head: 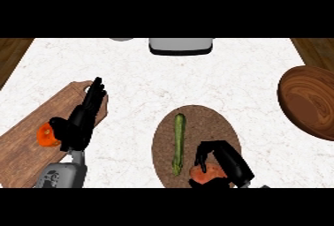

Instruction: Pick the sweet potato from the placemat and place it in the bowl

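Two black hands, matte, built from blocky segmented fingers with a thicker thumb on each. Left hand [81,119] long and narrow, dark throughout, with faint grey highlights along the finger edges. Below it a light grey forearm [62,174], rounded and smooth-shelled, with a paler collar at the wrist and small dark markings on its casing. Right hand [225,161] bulkier in outline, glossy black across the back, a sliver of grey at its wrist near the lower edge. No cables or screws discernible.
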`<state>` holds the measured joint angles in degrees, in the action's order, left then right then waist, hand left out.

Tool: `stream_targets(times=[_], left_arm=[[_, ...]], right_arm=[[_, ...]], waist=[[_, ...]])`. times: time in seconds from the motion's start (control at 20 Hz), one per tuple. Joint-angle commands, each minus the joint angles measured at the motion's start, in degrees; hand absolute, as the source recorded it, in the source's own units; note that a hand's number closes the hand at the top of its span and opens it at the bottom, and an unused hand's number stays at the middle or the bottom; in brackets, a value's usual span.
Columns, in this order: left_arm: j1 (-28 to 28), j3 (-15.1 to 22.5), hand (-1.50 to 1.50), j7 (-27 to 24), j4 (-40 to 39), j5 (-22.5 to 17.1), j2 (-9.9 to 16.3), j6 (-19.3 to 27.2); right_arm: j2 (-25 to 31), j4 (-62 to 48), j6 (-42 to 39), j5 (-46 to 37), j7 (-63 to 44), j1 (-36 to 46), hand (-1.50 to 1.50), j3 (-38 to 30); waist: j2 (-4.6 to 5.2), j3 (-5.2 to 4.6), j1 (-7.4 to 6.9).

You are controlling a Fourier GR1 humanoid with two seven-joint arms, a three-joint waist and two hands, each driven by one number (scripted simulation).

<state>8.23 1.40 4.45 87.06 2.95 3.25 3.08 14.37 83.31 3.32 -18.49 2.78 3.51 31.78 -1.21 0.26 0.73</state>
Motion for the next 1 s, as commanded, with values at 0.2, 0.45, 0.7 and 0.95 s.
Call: stream_targets(times=[0.2,0.45,0.7,0.95], left_arm=[[-2.33,-1.92,0.00,-1.00,-0.24,-0.04,0.53,1.31],[-3.40,-2.81,0.00,0.05,1.34,-0.13,1.25,1.77],[-2.38,-2.48,0.00,0.86,2.71,-0.20,1.44,1.48],[-4.46,-1.37,0.00,-1.52,3.00,0.38,0.53,1.45]], right_arm=[[18.86,19.54,-14.48,10.15,26.01,-5.74,1.50,-2.96],[32.16,28.37,-19.43,19.81,36.61,-11.46,1.50,-17.45],[43.46,25.91,-25.85,31.05,44.82,-18.59,1.50,-36.66],[46.09,28.49,-31.12,40.52,45.82,-30.86,1.50,-51.92]], waist=[[-0.75,-0.11,4.70],[-0.58,-0.18,6.44],[0.06,-0.20,5.69],[0.30,-0.34,3.77]])
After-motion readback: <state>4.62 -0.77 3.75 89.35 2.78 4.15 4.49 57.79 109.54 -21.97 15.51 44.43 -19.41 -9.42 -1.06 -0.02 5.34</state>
